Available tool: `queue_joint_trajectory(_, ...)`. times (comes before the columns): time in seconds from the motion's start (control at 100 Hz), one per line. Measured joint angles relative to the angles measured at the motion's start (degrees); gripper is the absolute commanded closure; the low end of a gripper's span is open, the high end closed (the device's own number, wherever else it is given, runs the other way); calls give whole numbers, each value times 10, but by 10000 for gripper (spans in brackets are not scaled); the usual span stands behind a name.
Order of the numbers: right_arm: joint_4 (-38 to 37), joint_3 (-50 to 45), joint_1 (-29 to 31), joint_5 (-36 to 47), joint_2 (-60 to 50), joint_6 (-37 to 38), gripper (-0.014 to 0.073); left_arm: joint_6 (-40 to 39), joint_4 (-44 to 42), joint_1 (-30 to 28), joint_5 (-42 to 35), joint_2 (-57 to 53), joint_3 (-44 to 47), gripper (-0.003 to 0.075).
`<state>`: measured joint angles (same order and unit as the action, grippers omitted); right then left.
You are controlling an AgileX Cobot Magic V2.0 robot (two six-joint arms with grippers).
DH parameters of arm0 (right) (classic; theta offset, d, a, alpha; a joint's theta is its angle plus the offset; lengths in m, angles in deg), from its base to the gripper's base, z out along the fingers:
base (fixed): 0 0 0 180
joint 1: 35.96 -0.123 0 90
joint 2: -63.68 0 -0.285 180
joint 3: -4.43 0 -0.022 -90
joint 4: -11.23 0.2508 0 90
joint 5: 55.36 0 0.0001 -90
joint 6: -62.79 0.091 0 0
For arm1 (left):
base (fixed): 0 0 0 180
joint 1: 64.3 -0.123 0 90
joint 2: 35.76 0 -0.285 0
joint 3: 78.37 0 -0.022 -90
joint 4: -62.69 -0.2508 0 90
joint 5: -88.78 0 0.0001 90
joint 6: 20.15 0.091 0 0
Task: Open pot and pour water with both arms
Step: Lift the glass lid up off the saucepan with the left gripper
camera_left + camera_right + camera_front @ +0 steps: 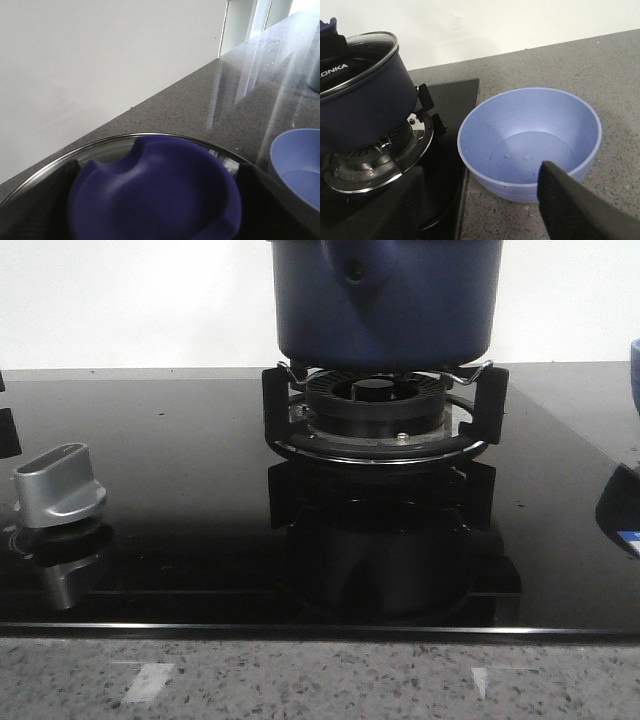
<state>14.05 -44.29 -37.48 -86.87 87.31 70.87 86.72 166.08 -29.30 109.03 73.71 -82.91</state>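
The dark navy pot (385, 300) stands on the gas burner's stand (375, 410). It also shows in the right wrist view (365, 110), with its steel-rimmed glass lid (360, 55) on it. In the left wrist view the lid's blue knob (155, 190) fills the space between the black fingers. My left gripper (155, 212) sits over the lid (100, 155), and both fingers touch the knob's sides. My right gripper (475, 210) is open and empty. It is low over the hob's right edge, beside the light-blue bowl (530, 135). Neither gripper shows in the front view.
The black glass hob (180, 440) has a silver control knob (60, 485) at the left. A speckled stone counter (320, 680) runs along the front. The light-blue bowl stands on the counter right of the hob (635, 375) and shows in the left wrist view (297, 160). A white wall is behind.
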Motion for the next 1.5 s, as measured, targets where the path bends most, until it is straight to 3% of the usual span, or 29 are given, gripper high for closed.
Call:
queue_joint_trajectory(0.11,0,0,0,4,0,0,157,0,1,0,8,4,-2,239)
queue_joint_trajectory(0.31,0,0,0,6,0,0,157,-2,9,0,14,4,-5,412)
queue_joint_trajectory(0.44,0,0,0,7,0,0,157,-4,10,0,14,4,-5,461)
queue_joint_trajectory(0.64,0,0,0,7,0,0,157,-4,10,-1,21,5,-5,450)
queue_joint_trajectory(0.8,0,0,0,7,0,0,157,-4,11,-1,29,7,-5,383)
queue_joint_trajectory(1.5,0,0,0,7,0,0,157,-5,6,-2,37,4,-7,382)
